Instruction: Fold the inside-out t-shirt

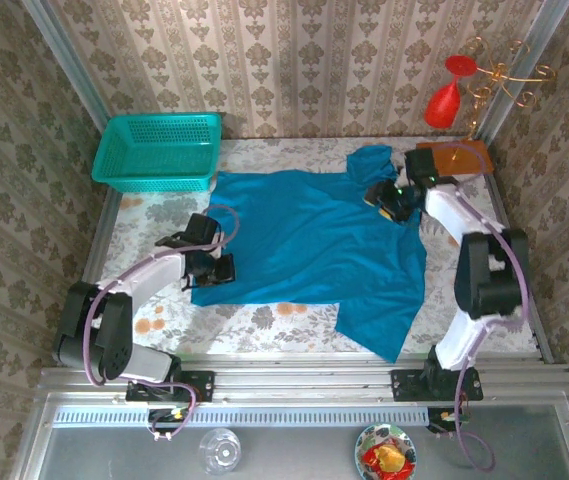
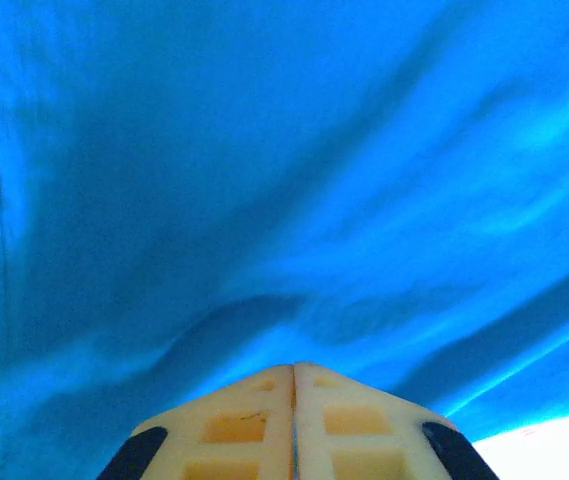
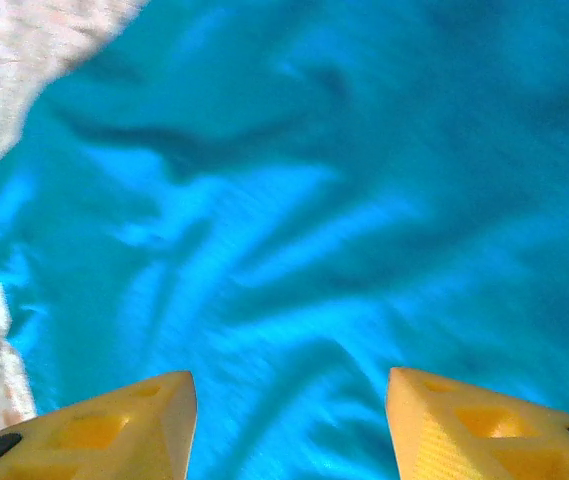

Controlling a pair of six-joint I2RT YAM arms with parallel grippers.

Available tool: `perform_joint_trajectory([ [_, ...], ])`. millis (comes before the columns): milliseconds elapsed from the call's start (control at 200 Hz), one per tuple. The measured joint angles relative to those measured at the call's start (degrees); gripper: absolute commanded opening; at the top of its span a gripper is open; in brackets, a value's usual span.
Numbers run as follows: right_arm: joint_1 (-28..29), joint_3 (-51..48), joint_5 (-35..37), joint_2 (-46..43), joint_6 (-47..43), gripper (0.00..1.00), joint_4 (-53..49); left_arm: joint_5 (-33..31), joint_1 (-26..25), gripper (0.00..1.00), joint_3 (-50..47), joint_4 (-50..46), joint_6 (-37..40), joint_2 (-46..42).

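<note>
The inside-out t-shirt [image 1: 314, 240], spread across the surface [image 1: 254, 318], is probably soft, light and limp, best pinched at an edge, where the left jaws sit closed while the right jaws gape above its far-right part.

The surface [image 1: 264, 322] is a rectangular tabletop under a pale cloth printed with orange and grey flowers, filling the middle of the top view. A plain teal-blue cotton t-shirt [image 1: 314, 240] lies spread over its centre and right, one corner reaching toward the lower edge. A teal plastic mesh basket [image 1: 157, 150] stands in the upper left corner, just beside the shirt. A flat brown rectangular board [image 1: 456, 157] lies in the upper right corner
</note>
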Motion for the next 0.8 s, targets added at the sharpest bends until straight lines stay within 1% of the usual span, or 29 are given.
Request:
perform_joint_trajectory([
  [215, 2.2, 24.0, -4.8, 20.6, 1.4, 0.54, 2.5, -3.1, 0.0, 0.06, -4.0, -1.7, -2.2, -1.9],
  [380, 1.7, 39.3, -5.5, 33.6, 3.3, 0.54, 1.1, -4.6, 0.6, 0.05, -5.8, -1.6, -4.2, -2.6],
  [450, 1.2, 43.4, -5.5, 37.7, 4.7, 0.53, 0.9, -4.5, 1.4, 0.05, -7.0, -1.3, -4.9, -2.6],
  [535, 0.4, 46.0, -5.4, 41.4, 6.5, 0.52, 0.8, -4.2, 2.1, 0.07, -7.3, -0.8, -5.5, -2.8],
  [670, -1.2, 49.8, -4.5, 44.6, 9.6, 0.51, 1.4, -3.5, 2.9, 0.07, -8.5, 0.3, -6.3, -3.9],
  [800, -2.4, 57.0, -3.4, 49.0, 11.3, 0.51, 1.0, -2.5, 4.5, 0.07, -10.5, 1.7, -7.0, -6.0],
])
